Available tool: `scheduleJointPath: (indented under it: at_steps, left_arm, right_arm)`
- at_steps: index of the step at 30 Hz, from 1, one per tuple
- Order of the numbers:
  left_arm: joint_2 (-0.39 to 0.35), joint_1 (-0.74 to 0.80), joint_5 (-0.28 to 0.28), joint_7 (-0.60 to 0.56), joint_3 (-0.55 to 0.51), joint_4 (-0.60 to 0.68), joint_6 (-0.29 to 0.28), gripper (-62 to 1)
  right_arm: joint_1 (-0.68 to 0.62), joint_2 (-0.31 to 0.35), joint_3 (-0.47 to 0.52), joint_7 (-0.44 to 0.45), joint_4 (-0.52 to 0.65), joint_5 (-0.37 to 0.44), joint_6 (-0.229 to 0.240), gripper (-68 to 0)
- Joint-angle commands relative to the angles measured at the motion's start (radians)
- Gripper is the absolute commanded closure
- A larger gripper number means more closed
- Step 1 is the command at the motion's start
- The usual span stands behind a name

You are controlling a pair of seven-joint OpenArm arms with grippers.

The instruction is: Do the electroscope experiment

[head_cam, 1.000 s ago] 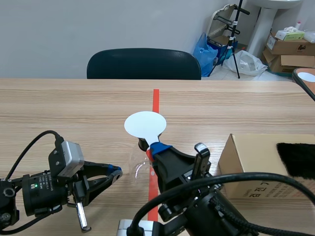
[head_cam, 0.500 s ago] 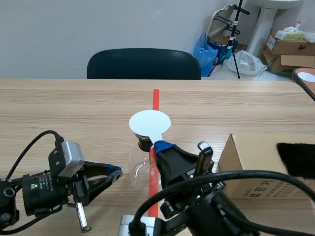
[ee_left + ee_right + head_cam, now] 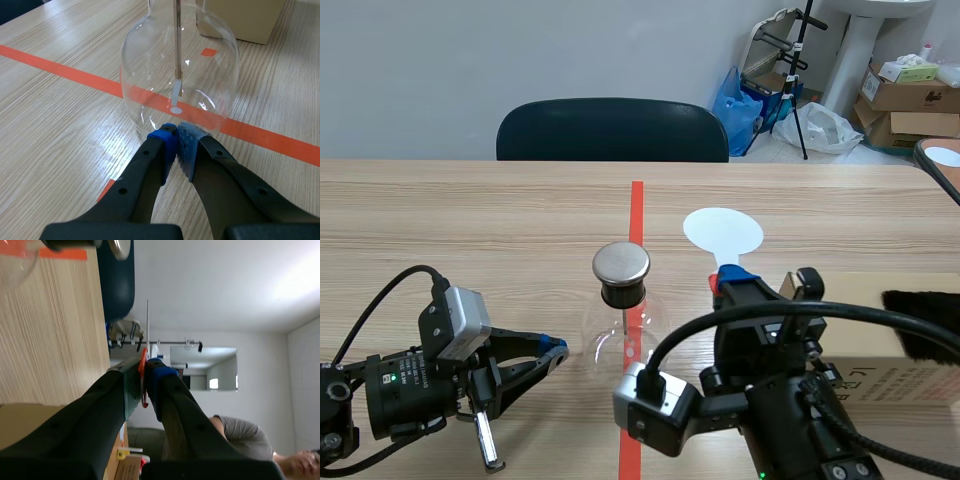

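My right gripper (image 3: pixel 725 280) pinches the light, stiff paddle (image 3: pixel 722 230) by its handle. My left gripper (image 3: pixel 176 134) sits closed and empty beside the fragile flask (image 3: pixel 177 70).

Wooden table (image 3: pixel 470 220) bears glass flask (image 3: pixel 625 340), cardboard box (image 3: pixel 850 292)

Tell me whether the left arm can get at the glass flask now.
Probably yes: the left gripper, shut, sits right before the flask with nothing between; the right gripper, holding the paddle, is off beside it.
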Motion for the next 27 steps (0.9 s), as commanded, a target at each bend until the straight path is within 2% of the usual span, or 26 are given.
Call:
scheduleJointPath:
  at_steps: [1, 7, 12, 27]
  left_arm:
    - [0.0, 0.0, -0.013, -0.011, 0.0, 0.009, 0.001, -3.1]
    - [0.0, 0.0, -0.013, -0.011, 0.0, 0.009, 0.001, -3.1]
    - [0.0, 0.0, -0.013, -0.011, 0.0, 0.009, 0.001, -3.1]
    - [0.0, 0.0, -0.013, -0.011, 0.0, 0.009, 0.001, -3.1]
  right_arm:
    - [0.012, 0.005, 0.002, -0.027, 0.018, -0.001, -0.011, -1.1]
    - [0.012, 0.005, 0.002, -0.127, 0.018, -0.001, -0.011, -1.1]
    - [0.012, 0.005, 0.002, -0.167, 0.018, -0.001, -0.011, -1.1]
    - [0.012, 0.005, 0.002, -0.179, 0.018, -0.001, -0.011, -1.1]
